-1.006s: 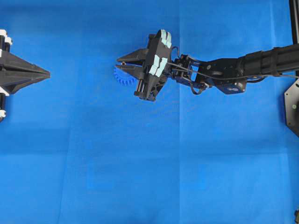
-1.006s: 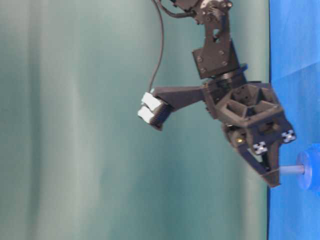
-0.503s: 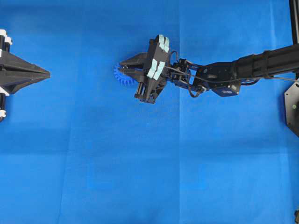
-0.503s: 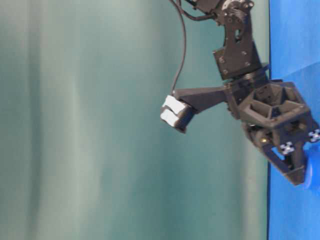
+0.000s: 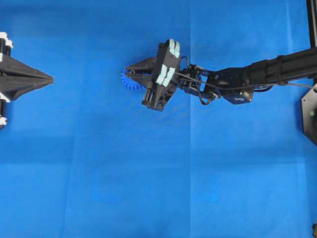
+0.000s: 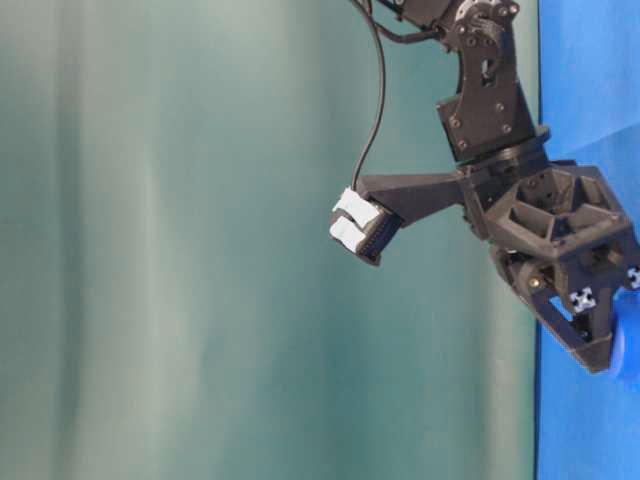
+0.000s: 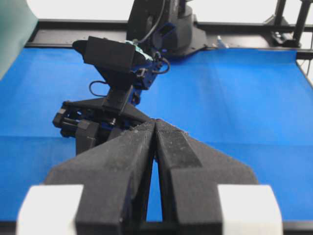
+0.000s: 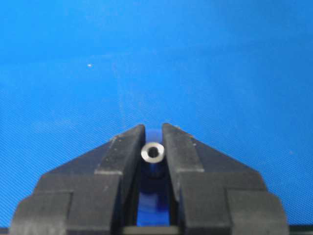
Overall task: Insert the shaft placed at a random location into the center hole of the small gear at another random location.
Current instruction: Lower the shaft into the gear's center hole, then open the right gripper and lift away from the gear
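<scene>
My right jaws (image 8: 153, 142) are squeezed tight on the pin (image 8: 153, 152), which sits right between my tips. The blue gear (image 5: 130, 82) lies just under my tips on the worktop (image 5: 148, 173). I cannot see its hole. If the pin leans, it could jam or push the gear away. My left jaws (image 7: 155, 128) are shut and hold nothing.

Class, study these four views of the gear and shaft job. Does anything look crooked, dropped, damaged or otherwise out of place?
Nothing stands out. The right gripper pinches the shaft, pressed low over the small gear, which lies flat on the blue mat. The left gripper sits shut, apart from them. Whether the shaft sits in the hole is hidden.
</scene>
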Robot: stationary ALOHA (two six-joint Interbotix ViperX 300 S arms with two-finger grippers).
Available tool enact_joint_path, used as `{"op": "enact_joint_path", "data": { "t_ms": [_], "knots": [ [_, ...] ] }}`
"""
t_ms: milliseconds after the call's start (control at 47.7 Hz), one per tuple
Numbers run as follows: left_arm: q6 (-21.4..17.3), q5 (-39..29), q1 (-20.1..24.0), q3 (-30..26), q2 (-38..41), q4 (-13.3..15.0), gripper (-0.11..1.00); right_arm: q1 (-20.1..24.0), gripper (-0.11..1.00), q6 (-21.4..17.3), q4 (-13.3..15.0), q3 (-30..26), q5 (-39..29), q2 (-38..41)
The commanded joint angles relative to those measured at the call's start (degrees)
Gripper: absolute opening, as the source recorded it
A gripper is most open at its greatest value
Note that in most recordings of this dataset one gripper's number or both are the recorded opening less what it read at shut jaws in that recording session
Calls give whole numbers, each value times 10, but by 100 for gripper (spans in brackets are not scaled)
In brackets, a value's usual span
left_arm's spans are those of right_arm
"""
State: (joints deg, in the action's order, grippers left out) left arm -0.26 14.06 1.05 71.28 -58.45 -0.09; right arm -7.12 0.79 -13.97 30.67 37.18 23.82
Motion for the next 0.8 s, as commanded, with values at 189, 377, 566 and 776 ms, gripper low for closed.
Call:
{"op": "enact_joint_path", "data": {
  "t_ms": [189,377,566,776],
  "knots": [
    [0,3,3,-5,3,-1,0,1,6,1,-2,-8,-7,-8],
    [0,3,2,-5,3,-1,0,1,52,3,-2,-8,-11,-11],
    [0,3,2,-5,3,-1,0,1,75,6,-2,-4,-14,-32],
    [3,3,2,-5,3,-1,0,1,72,13,3,-3,-44,-85]
  ]
}}
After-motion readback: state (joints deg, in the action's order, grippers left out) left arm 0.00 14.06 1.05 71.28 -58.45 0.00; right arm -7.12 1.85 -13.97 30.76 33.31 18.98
